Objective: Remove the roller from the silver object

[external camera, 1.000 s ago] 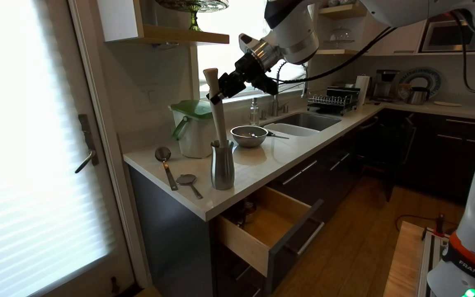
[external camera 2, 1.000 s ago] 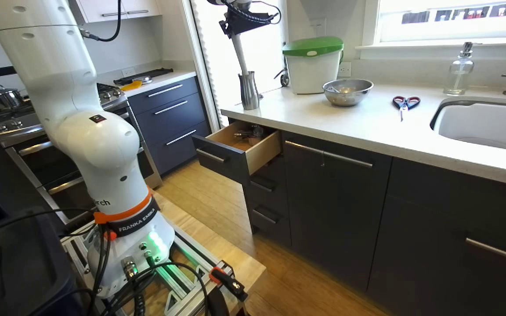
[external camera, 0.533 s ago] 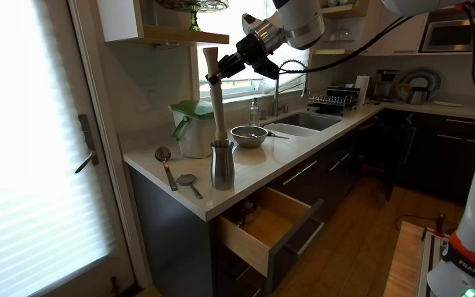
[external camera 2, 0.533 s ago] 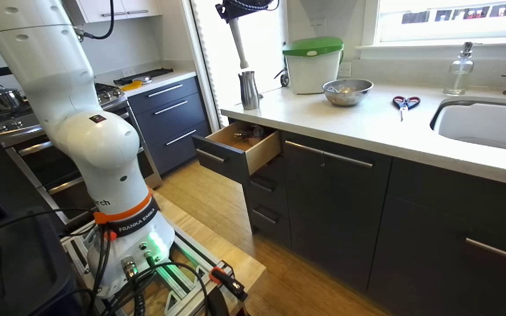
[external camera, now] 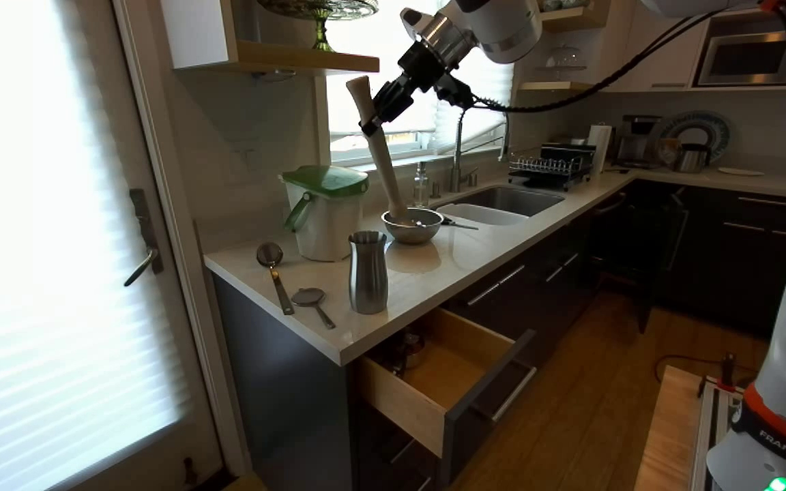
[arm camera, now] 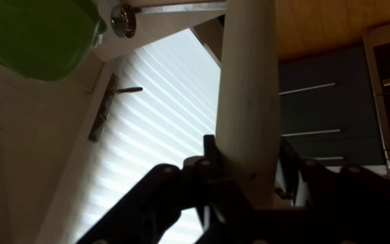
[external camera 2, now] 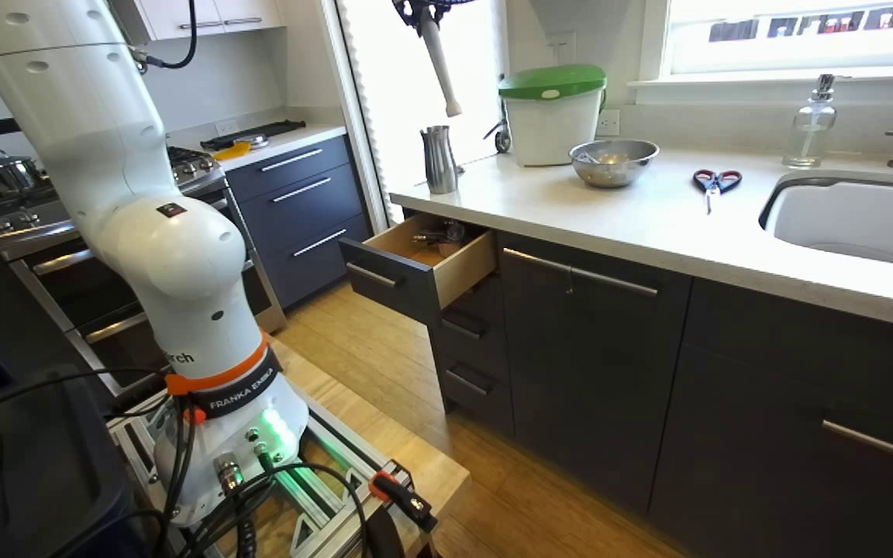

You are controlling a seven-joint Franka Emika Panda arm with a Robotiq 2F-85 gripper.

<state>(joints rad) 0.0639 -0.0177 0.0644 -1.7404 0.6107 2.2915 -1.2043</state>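
Has drawn the rolling pin [external camera: 383, 164] clear of the cup [external camera: 368, 278] within the last second, then tilted it and swung the lower end aside, near the mouth but apart. Leaves the cup upright on the tabletop [external camera 2: 543, 201]; probably completes the removal, with perhaps only setting-down left. Pinches the rolling pin between both jaws, near the upper end. Lower down, overlaps the bowl [external camera: 416, 236] in an exterior view, but by line of sight only. Unable to see inside the cup, or one end of the rolling pin in the wrist view, beyond blurred jaws.
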